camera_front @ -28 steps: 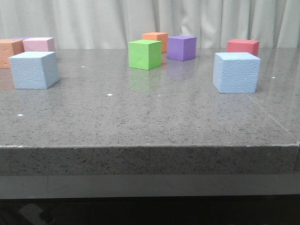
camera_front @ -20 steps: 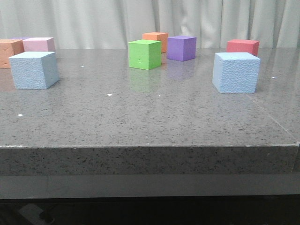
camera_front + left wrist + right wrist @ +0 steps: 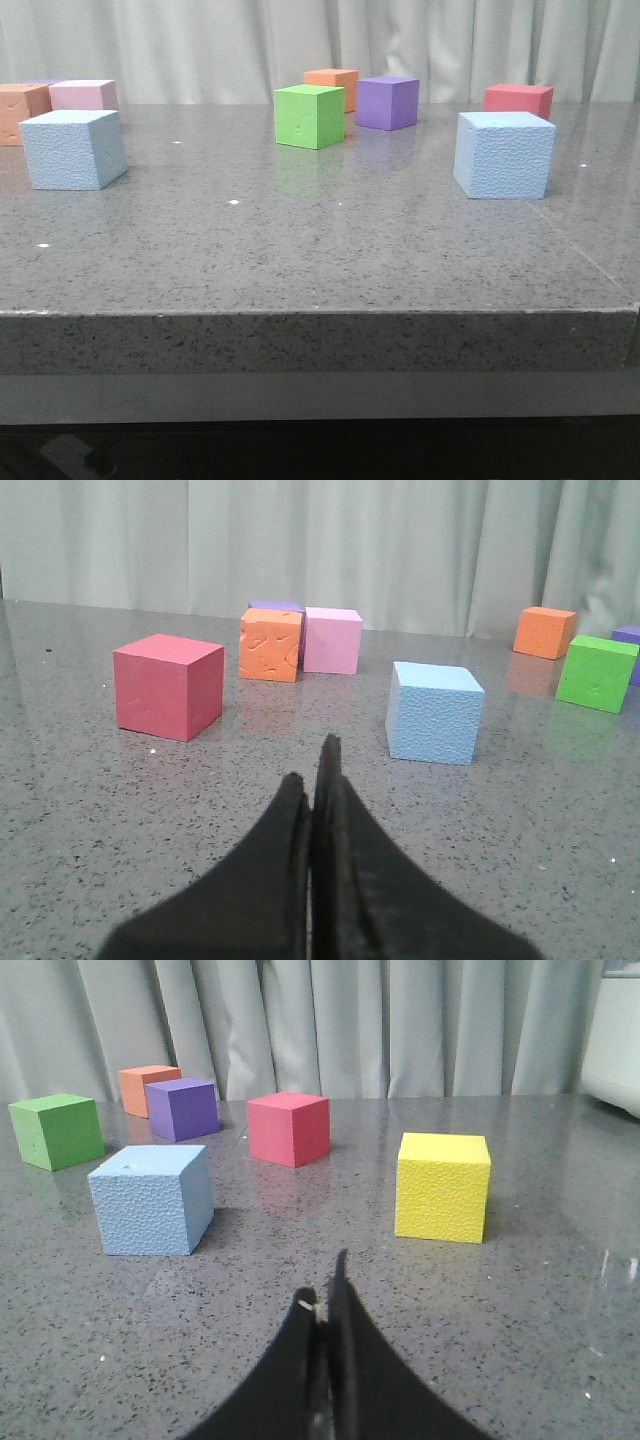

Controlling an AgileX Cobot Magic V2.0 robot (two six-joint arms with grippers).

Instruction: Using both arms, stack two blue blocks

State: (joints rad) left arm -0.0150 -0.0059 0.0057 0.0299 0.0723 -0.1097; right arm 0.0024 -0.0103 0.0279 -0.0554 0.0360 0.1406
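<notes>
Two pale blue pebbled blocks rest apart on the grey table. One blue block (image 3: 74, 149) is at the left, and the left wrist view shows this blue block (image 3: 433, 712) ahead of my left gripper (image 3: 312, 770), which is shut and empty. The other blue block (image 3: 503, 154) is at the right; in the right wrist view this blue block (image 3: 152, 1199) lies ahead of my right gripper (image 3: 325, 1285), also shut with nothing in it. Neither arm shows in the front view.
A green cube (image 3: 309, 116), orange cube (image 3: 332, 88) and purple cube (image 3: 387, 102) stand mid-back. A red cube (image 3: 518, 99) sits back right, a pink cube (image 3: 83, 95) and an orange cube (image 3: 22, 111) back left. A yellow cube (image 3: 442, 1186) and another red cube (image 3: 168, 685) appear in the wrist views. The table's front edge (image 3: 320, 315) is near.
</notes>
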